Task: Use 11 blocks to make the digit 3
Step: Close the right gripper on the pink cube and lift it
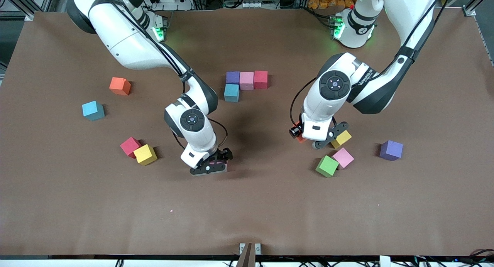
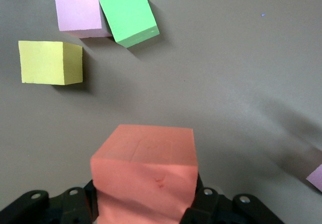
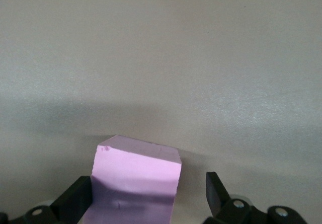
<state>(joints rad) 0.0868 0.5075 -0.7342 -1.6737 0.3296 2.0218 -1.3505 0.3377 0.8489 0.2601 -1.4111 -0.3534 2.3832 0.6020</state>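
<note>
L gripper (image 2: 146, 211) is clamped on a red block (image 2: 146, 176), near tabletop's middle. R gripper (image 3: 151, 199), jaws apart, straddles a pink block (image 3: 136, 183) toward the front-camera edge.

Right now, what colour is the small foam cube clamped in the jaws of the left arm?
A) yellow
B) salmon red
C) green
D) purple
B: the left wrist view shows the left gripper with its jaws shut on a salmon red foam cube, while the green foam cube and the yellow foam cube lie loose on the table.
</note>
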